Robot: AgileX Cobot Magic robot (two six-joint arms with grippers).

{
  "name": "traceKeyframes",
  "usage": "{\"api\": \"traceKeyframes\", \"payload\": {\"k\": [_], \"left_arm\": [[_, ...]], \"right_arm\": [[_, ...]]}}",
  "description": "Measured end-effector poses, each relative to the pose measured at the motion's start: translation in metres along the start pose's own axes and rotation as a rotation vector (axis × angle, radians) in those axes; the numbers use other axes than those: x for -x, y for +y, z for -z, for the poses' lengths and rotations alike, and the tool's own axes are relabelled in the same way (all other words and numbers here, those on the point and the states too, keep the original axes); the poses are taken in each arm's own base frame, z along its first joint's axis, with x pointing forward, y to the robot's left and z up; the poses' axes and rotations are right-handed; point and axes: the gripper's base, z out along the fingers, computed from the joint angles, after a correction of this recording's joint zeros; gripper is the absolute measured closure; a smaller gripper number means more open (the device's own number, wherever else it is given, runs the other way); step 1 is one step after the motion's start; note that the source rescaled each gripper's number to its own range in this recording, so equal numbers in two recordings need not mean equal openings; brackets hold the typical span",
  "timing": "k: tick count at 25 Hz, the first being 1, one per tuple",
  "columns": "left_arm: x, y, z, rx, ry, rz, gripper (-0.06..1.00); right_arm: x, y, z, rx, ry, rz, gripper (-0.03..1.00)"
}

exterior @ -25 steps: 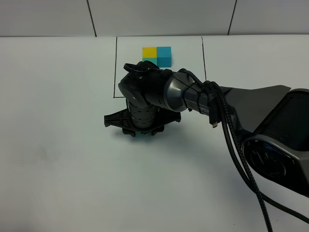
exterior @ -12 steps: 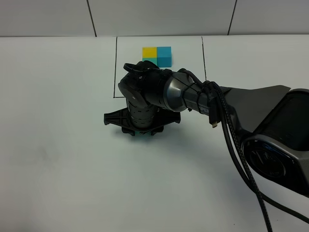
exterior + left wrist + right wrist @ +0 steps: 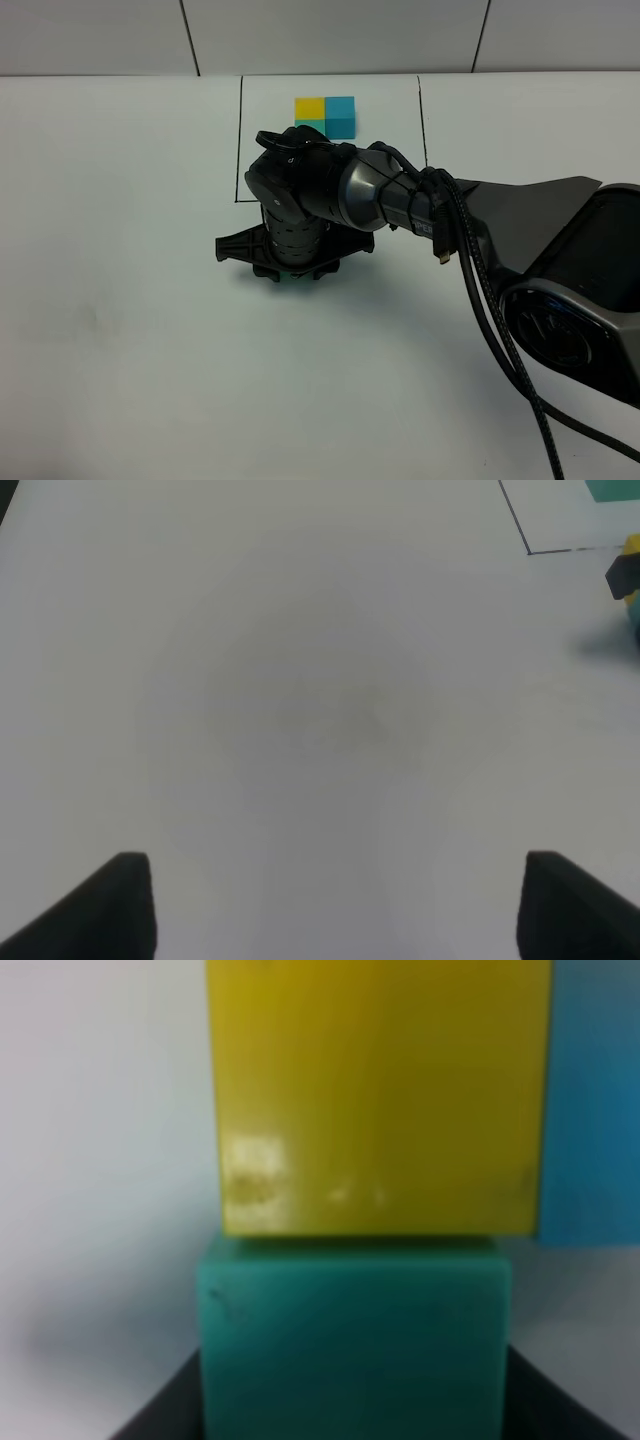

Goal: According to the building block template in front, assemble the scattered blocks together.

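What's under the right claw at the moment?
The right wrist view shows a teal cube against a yellow cube, with a blue cube beside the yellow. From the high camera the arm covers them; whether the claw grips any is hidden.

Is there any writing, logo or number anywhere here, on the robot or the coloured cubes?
"PE": white letters on the right arm's grey sleeve, cut off by a cable; the rest is unreadable.
Yellow cube, teal-green cube, blue cube: no markings.
Template: none.

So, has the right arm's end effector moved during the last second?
No. In the high view the right end effector keeps the same position below the black frame line and the template blocks.
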Motion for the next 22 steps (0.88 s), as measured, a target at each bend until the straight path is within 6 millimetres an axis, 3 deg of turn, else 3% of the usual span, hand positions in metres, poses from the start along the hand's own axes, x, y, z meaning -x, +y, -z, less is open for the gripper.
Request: {"api": "traceKeyframes", "payload": {"k": [3,11,16,22], "left_arm": [[0.0,0.0,0.0,0.0,0.0,0.0,0.27],[0.0,0.0,0.0,0.0,0.0,0.0,0.27],[0.0,0.0,0.0,0.0,0.0,0.0,0.27],[0.0,0.0,0.0,0.0,0.0,0.0,0.27]], "right_arm": [[0.0,0.0,0.0,0.0,-0.001,0.005,0.64],[0.008,0.001,0.029,0.039,-0.055,0.005,0.03],[0.014,-0.013,0.054,0.029,-0.057,0.053,-0.02],[0.011,-0.066,0.069,-0.004,-0.041,0.046,-0.03]]}}
